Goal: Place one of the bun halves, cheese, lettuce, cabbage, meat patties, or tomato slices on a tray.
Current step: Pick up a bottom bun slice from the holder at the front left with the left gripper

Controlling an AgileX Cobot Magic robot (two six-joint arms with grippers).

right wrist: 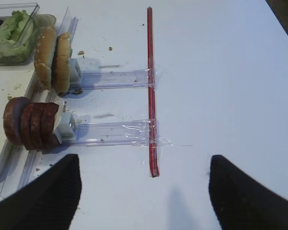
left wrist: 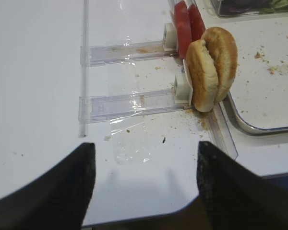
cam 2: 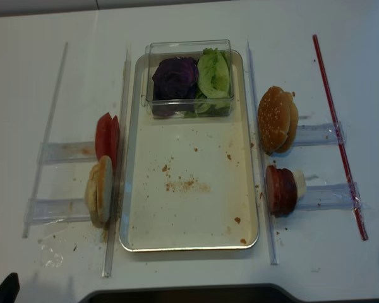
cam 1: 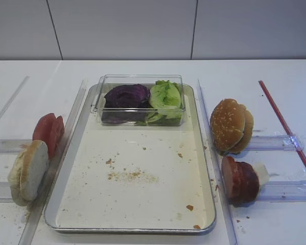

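The metal tray (cam 1: 143,158) lies mid-table, bare except for crumbs. On its far end a clear box (cam 1: 143,78) holds purple cabbage (cam 1: 126,96) and lettuce (cam 1: 166,97). Left of the tray, tomato slices (cam 1: 48,131) and pale bun halves (cam 1: 28,171) stand on edge. To its right stand sesame bun halves (cam 1: 230,125), then meat patties (cam 1: 238,178) with a white plastic end block (cam 1: 261,173) behind them. My left gripper (left wrist: 144,187) hangs open and empty over the table's front edge, short of the pale bun halves (left wrist: 211,67). My right gripper (right wrist: 144,191) is open and empty, right of the patties (right wrist: 31,123).
Clear plastic rails (left wrist: 129,103) with white end blocks hold the food upright on both sides of the tray. A red strip (right wrist: 150,72) is taped across the right rails. Long clear strips (cam 1: 214,153) run along the tray's sides. Crumbs lie around the pale buns.
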